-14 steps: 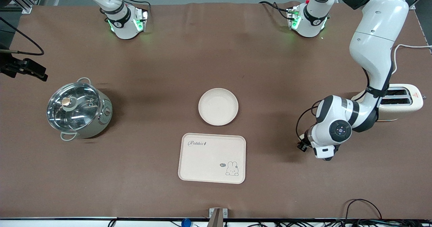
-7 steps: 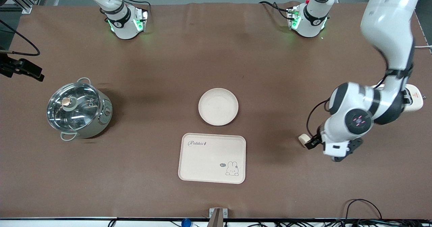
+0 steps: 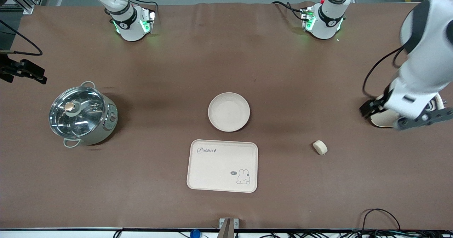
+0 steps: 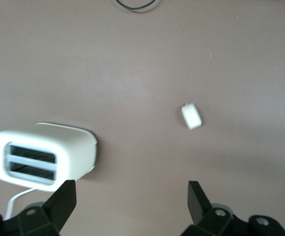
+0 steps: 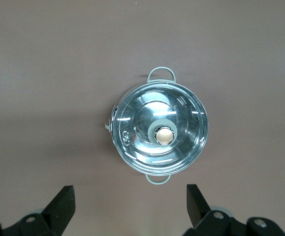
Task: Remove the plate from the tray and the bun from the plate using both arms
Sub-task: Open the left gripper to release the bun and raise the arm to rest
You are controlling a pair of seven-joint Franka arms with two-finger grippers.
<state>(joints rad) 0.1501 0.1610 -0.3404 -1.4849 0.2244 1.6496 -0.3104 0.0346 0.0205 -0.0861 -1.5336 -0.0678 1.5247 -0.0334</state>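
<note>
Over the toaster (image 4: 41, 156), left hand (image 4: 131, 202) spread, empty

A robot lab: bolted arm bases (image 3: 132, 22) (lit green), loose cables (image 3: 380, 218), covered table (image 3: 226, 61).

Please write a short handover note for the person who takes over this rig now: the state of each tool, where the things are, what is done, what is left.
Left tool: open, holds nothing, over the toaster.
Right tool: open, holds nothing, above the pot.
Plate: on the table, off the tray, farther from the front camera than it.
Bun: on the table, toward the left arm's end.
Done: plate off tray, bun off plate.
Left: nothing seems to remain.
</note>
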